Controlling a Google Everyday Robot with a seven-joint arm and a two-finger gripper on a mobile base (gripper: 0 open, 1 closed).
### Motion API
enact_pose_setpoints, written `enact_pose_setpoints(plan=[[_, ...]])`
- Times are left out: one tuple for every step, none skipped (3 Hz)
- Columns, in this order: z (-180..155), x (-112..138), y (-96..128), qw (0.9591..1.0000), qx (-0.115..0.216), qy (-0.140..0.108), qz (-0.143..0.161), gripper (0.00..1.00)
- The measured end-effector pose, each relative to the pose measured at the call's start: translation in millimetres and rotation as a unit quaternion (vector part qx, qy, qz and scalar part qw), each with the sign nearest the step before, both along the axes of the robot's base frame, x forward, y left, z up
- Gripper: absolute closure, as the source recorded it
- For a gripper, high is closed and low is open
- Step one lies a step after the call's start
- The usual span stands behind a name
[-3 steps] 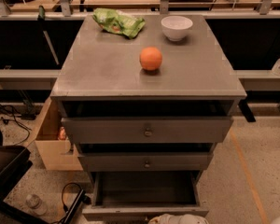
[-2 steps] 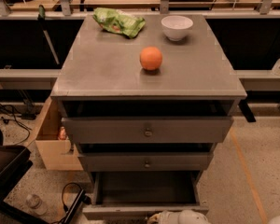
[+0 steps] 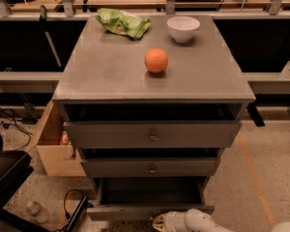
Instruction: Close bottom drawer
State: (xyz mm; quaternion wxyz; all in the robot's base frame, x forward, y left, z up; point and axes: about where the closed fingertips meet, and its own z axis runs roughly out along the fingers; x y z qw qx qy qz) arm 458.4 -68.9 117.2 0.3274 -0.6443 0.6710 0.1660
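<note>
The grey cabinet (image 3: 154, 76) has three drawers. The bottom drawer (image 3: 150, 210) is pulled out, so its deep grey tray shows from above behind the low front panel. Its knob does not show. The middle drawer (image 3: 152, 168) and the top drawer (image 3: 152, 135) stand slightly out, each with a small round knob. My gripper (image 3: 160, 222) is at the end of the white arm (image 3: 198, 222) at the bottom edge of the view. It sits just in front of the bottom drawer's front panel, near its middle.
An orange (image 3: 156, 60), a white bowl (image 3: 183, 28) and a green chip bag (image 3: 123, 22) lie on the cabinet top. A cardboard box (image 3: 52, 144) stands left of the cabinet. A plastic bottle (image 3: 37, 211) and cables (image 3: 70, 204) lie on the floor at the left.
The white arm has come up a little further into view at the bottom drawer's front. The drawer has moved in a little.
</note>
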Motion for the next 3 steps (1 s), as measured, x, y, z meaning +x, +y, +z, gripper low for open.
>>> enact_pose_setpoints(plan=[[-5,23,-11,0.9999,0.001,-0.005,-0.009,1.00],[-6,22,-11,0.9999,0.001,-0.005,-0.009,1.00],[-8,-5,-15,0.9998,0.005,0.009,-0.015,1.00]])
